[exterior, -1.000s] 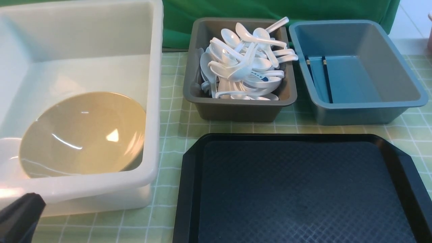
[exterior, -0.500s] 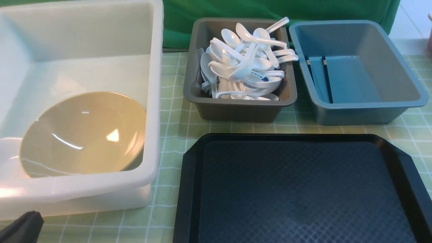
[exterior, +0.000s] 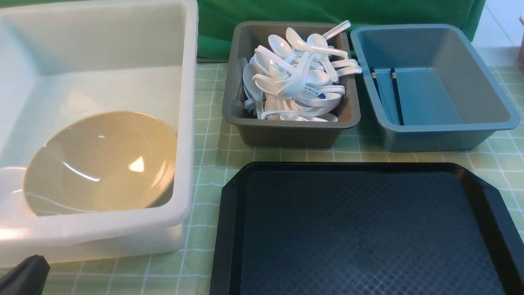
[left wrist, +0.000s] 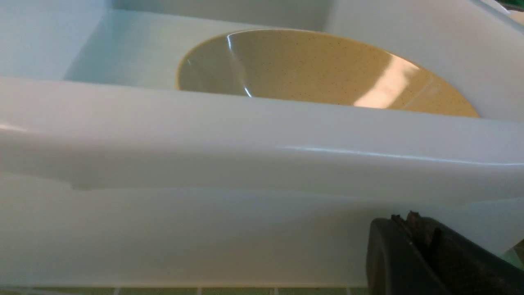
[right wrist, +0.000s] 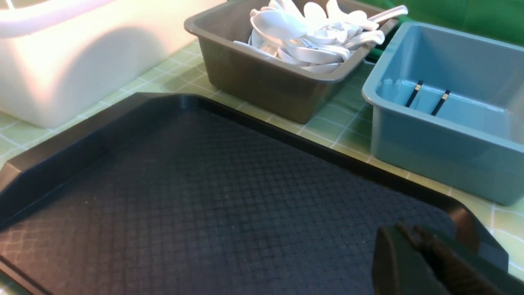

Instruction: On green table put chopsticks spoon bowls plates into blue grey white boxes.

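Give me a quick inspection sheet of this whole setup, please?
Surface: green checked cloth.
Job's things: tan bowl in white box; spoons heaped in grey box; chopsticks in blue box.
Clutter: black tray, bare.
Pincers: left pincer shut, empty, low outside the white box; right pincer shut, empty, over the tray.
Cables: nothing seen.
Surroundings: green backdrop.
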Robot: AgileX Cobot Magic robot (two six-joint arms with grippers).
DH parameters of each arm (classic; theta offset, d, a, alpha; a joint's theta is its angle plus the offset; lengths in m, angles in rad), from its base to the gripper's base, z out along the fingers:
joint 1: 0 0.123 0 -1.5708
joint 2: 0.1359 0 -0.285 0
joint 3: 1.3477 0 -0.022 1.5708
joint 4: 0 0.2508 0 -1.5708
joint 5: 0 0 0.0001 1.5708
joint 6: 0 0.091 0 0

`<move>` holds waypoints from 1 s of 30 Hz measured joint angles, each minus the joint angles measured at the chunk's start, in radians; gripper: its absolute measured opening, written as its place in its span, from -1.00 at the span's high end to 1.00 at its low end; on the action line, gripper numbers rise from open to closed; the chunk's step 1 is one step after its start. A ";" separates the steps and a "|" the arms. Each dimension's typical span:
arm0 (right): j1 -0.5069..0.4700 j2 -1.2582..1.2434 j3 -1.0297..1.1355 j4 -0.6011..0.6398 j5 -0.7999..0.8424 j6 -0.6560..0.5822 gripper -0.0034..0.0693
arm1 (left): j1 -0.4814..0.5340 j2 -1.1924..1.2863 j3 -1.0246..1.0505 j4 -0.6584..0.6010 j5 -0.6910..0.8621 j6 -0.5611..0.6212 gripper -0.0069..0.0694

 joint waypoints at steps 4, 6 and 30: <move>0.000 0.000 0.000 0.000 0.000 0.000 0.78 | 0.000 0.000 0.000 0.000 0.000 0.000 0.82; 0.000 0.000 0.000 0.000 0.000 0.000 0.77 | 0.000 0.000 0.000 0.000 0.000 0.000 0.82; -0.423 0.000 0.157 -0.111 -0.054 0.026 0.70 | 0.000 0.000 0.000 -0.001 0.000 -0.002 0.82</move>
